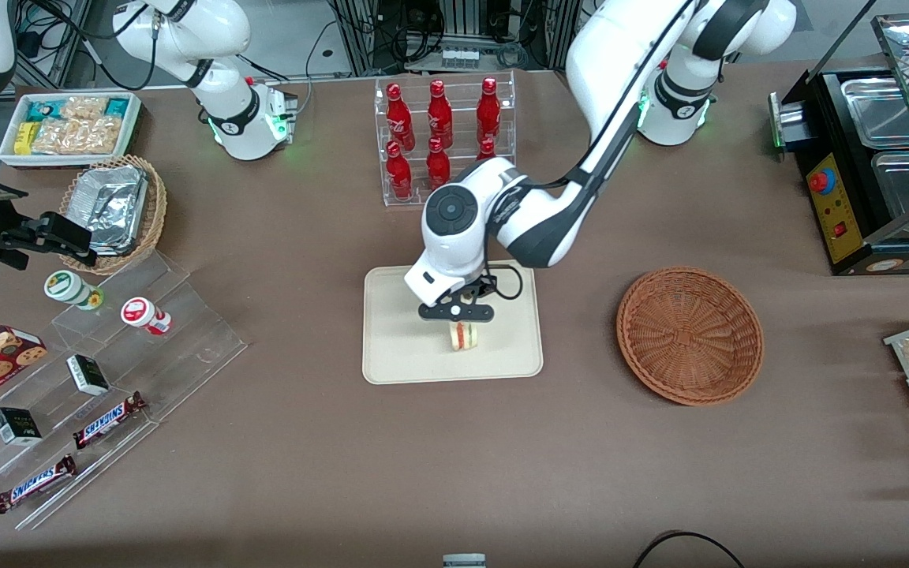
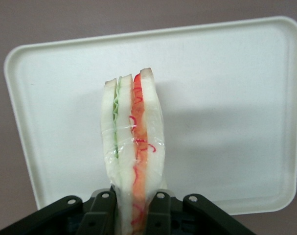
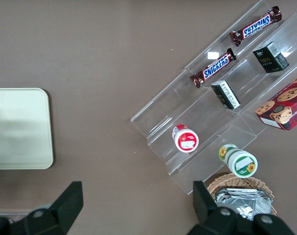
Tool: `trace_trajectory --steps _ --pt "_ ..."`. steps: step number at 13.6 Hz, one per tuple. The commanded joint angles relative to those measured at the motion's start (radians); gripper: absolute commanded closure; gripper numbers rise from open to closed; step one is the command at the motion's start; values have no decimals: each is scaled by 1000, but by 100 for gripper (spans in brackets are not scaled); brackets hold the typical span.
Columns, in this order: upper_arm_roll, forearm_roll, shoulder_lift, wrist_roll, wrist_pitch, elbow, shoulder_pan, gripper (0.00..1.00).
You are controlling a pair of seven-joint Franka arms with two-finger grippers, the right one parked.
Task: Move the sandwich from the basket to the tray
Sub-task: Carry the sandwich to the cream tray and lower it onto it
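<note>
- The gripper (image 1: 459, 314) of the working arm was over the middle of the tray (image 1: 391, 355), pointing down, with the sandwich (image 1: 463, 334) between its fingers.
- In the wrist view the two fingers (image 2: 159, 210) were closed on the sandwich (image 2: 133, 147), pressing its flat bread faces from either side; the filling edge faced the camera, red layer next to one slice, pale green next to the other.
- The sandwich stood on edge, roughly upright. Whether its lower end touched the tray (image 2: 246, 58) surface or hung just above it could not be settled from either view.
- The basket (image 1: 690, 334) lay well apart from the tray, toward the working arm's end of the table, and held nothing visible.
- Handling judgement: the item appears light, soft and compressible. The clear wrap looks smooth and probably slippery, and a band of it creased across the middle of the wedge.
- Recommended hold: across the flat bread faces, as observed, with modest force. A hard squeeze would likely crush the bread and push filling out at the edge.
- Risk on release: a thin wedge standing on its edge is unlikely to stay upright and may tip onto a face. The tray has bare surface on every side of it, so a fall should stay within the rim.
- Progress judgement: transfer is nearly complete; letting go and lifting clear remain.
</note>
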Motion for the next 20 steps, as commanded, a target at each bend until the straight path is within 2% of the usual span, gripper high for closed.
trace_trajectory --steps 1,7,9,10,11,12,15,20 --pt "12 53 49 -20 11 40 -25 100" --pt "15 58 92 -29 38 33 -47 100" --pt "15 56 99 -29 40 33 -45 94" --pt "15 56 101 -29 40 31 -45 69" --pt "15 58 101 -25 38 31 -45 11" --pt "15 56 99 -26 38 31 -45 0" --pt "15 44 69 -33 32 31 -41 0" --pt "20 44 -78 -31 -63 29 -3 0"
